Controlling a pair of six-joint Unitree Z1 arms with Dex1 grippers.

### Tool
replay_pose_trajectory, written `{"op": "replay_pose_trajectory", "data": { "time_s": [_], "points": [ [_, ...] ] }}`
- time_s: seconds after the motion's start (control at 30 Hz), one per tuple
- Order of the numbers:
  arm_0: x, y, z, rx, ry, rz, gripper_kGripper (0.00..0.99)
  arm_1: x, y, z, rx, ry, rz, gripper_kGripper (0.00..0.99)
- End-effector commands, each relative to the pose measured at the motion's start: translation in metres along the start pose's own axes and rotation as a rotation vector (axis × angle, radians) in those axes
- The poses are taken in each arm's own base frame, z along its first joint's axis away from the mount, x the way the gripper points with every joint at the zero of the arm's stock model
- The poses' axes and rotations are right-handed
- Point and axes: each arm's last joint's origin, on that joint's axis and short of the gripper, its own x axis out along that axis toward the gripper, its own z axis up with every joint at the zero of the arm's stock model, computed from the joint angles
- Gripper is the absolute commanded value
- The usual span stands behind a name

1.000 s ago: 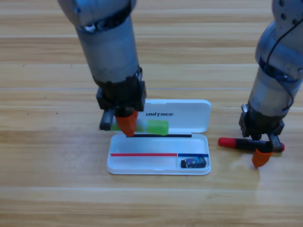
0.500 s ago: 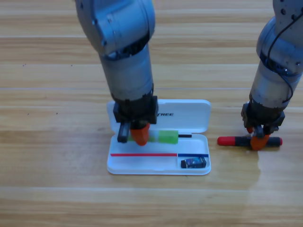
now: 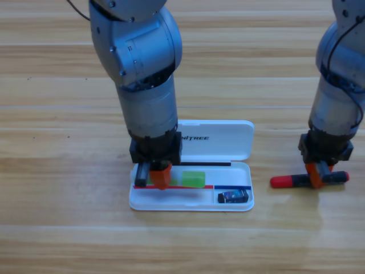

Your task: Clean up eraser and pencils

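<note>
The left claw (image 3: 160,178) is pinching the see-through green pencil (image 3: 192,179) over the smooth white case (image 3: 239,151) reading "UNITREE". The right claw (image 3: 315,174) is pinching the black pencil (image 3: 292,181). The tiny eraser (image 3: 233,196) is sitting in the case's small compartment.

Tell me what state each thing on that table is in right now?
White case: lid open, flat on the table.
Eraser: lying in the case's small compartment.
Green pencil: held over the case's tray by the left gripper.
Black and red pencil: on the table, right gripper down on it.
</note>
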Motion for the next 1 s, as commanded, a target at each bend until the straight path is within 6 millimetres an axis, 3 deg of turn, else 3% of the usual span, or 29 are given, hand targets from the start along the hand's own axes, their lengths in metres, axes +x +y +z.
{"op": "replay_pose_trajectory", "data": {
  "time_s": [0.03, 0.4, 1.0],
  "points": [
    [0.028, -0.007, 0.006, 0.003, 0.044, -0.052, 0.0, -0.021, 0.01, -0.017, 0.038, -0.006, 0.012, 0.0],
    [0.035, -0.005, 0.009, -0.006, 0.051, -0.06, 0.0, -0.038, 0.022, -0.022, 0.051, -0.03, 0.012, 0.0],
    [0.035, -0.004, 0.01, -0.007, 0.05, -0.054, 0.0, -0.047, 0.031, -0.02, 0.051, -0.038, 0.017, 0.0]
  ]
}}
